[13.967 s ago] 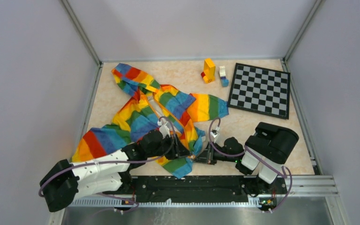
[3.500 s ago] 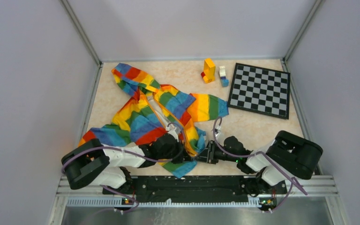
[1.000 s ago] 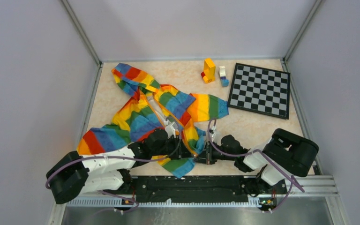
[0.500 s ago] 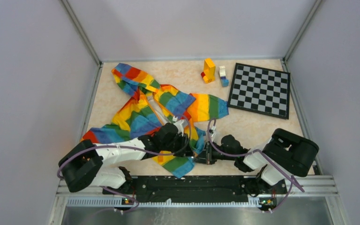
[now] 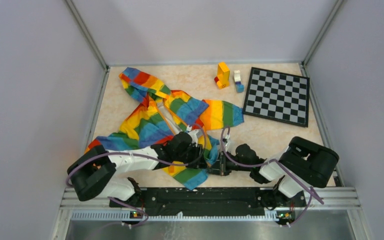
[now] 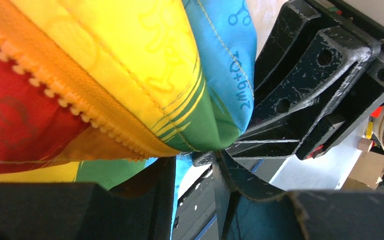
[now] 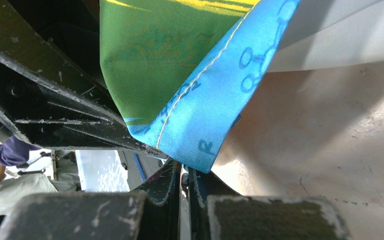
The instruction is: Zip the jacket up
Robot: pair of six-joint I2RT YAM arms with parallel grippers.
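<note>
1. Two grippers meet at the near hem of the jacket (image 5: 150, 125), which lies spread on the table (image 5: 260, 132) with its hood (image 5: 135, 80) far left.
2. The right gripper (image 7: 182, 172) has its jaws together, pinching the blue hem corner (image 7: 205, 115).
3. The left gripper (image 6: 194, 167) has its jaws apart just short of the lower end of the zipper (image 6: 80, 112), gripping nothing.
4. The step looks like anchoring the hem and seeking the slider; the front looks open.
5. Next, the left jaws should close on the pull, which I cannot pick out, then draw it toward the hood.
</note>
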